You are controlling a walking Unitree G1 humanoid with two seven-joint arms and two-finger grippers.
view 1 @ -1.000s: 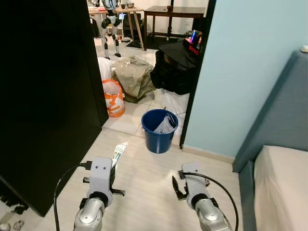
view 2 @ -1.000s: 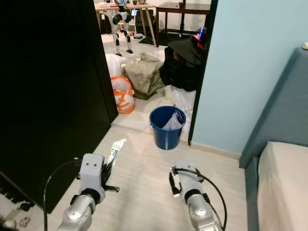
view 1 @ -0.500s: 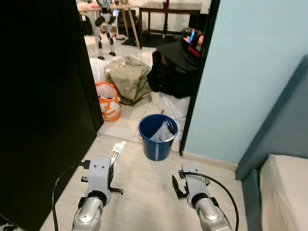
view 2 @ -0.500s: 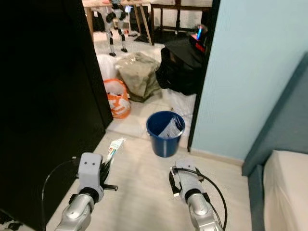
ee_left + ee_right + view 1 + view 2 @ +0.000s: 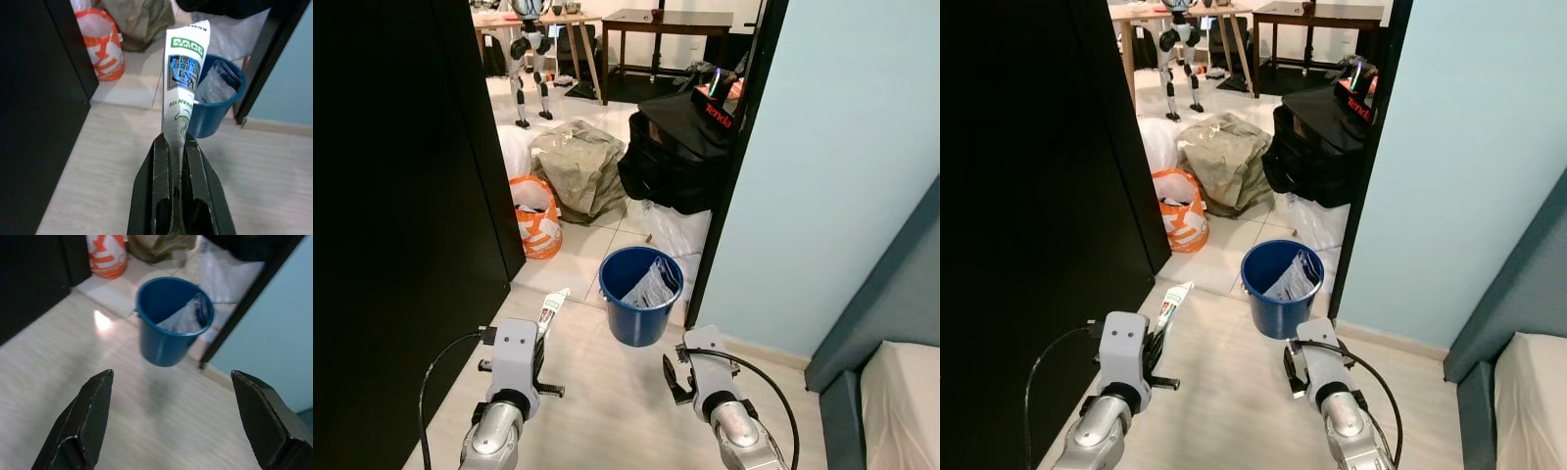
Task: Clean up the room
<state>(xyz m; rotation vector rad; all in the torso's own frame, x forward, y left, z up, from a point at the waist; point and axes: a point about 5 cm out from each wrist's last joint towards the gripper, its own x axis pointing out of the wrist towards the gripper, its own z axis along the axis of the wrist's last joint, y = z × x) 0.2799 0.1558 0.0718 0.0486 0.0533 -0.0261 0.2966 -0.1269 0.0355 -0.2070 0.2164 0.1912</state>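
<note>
Ahead of me on the floor (image 5: 597,392), at the doorway, stands a blue bucket (image 5: 638,308) with a crumpled clear wrapper (image 5: 654,286) leaning inside it against the rim. My left tool (image 5: 177,161) is closed on a flat white packet (image 5: 181,98) printed in green and blue; the packet stands up from between the two black fingers (image 5: 159,196) and its top end points toward the bucket, which lies a little ahead and to the right of it. My right tool (image 5: 176,406) is held above the pale wood floor with its fingers spread wide and nothing between them, the bucket sitting ahead between the two fingertips. On my left a tall black cabinet (image 5: 401,225) runs along the wall, and on my right is a light blue wall (image 5: 842,147) with a black door frame (image 5: 734,176) at its edge. Low on the right I see the grey-blue side of a bed (image 5: 891,294) and a corner of its pale mattress (image 5: 901,411). Beyond the doorway, on the tiled floor, an orange and white bag (image 5: 538,217) sits near the cabinet, an olive-brown bundle of cloth (image 5: 578,166) lies behind it, and a black bag (image 5: 675,147) rests against the door frame with a white plastic bag (image 5: 677,230) below it. Farther back stand a wooden tabletop (image 5: 661,20) and another humanoid robot (image 5: 527,54).
</note>
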